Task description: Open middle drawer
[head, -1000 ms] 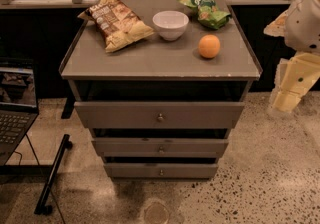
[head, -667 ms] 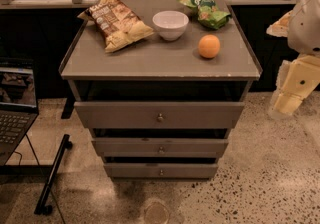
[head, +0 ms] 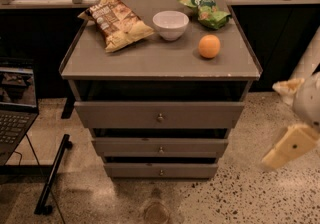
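The middle drawer [head: 160, 147] is a low grey front with a small round metal knob [head: 161, 149], set between the taller top drawer [head: 159, 114] and the narrowest bottom drawer [head: 161, 170]. All three fronts sit in the grey cabinet, and the middle one looks pushed in. My gripper [head: 270, 126] hangs at the right edge of the view, to the right of the cabinet and a little above tabletop height. It touches nothing. Its two cream fingers [head: 290, 146] are spread apart with nothing between them.
On the cabinet top [head: 150, 60] lie a chip bag [head: 116, 19], a white bowl [head: 170, 24], a green bag [head: 205, 8] and an orange [head: 209, 46]. A laptop [head: 15, 113] and a black stand leg [head: 52, 173] are at the left. Speckled floor [head: 240, 198] lies in front.
My gripper has moved down along the right side of the cabinet, but is still above tabletop height. The drawers and the objects on top have not moved.
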Robot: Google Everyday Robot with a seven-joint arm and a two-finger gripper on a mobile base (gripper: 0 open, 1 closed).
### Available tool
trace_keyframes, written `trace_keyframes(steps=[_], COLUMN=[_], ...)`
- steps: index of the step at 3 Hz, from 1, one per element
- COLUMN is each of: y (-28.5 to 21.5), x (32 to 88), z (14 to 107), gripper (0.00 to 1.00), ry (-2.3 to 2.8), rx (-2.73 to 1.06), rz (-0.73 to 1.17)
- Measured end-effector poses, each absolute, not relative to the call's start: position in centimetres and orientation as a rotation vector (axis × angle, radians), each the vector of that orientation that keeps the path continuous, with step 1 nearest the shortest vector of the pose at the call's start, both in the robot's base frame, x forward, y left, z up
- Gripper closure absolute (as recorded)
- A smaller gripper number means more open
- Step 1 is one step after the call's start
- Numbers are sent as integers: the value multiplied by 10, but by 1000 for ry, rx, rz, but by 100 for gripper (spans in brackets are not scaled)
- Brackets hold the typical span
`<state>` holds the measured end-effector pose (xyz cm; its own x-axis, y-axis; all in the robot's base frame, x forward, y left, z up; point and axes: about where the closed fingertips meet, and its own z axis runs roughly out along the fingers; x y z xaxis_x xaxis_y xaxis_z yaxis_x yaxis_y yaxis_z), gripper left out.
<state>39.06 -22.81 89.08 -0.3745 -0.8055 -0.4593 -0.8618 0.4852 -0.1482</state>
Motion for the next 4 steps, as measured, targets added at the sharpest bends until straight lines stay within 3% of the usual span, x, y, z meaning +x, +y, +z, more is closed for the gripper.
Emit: trace_keyframes(steps=[1, 2, 4], y=[-219, -210, -213], x=[387, 422, 432], z=[808, 753, 735], gripper=[0, 0, 41], ry=[2263, 2226, 2232], rx=[-1160, -997, -956], rz=[405, 540, 559])
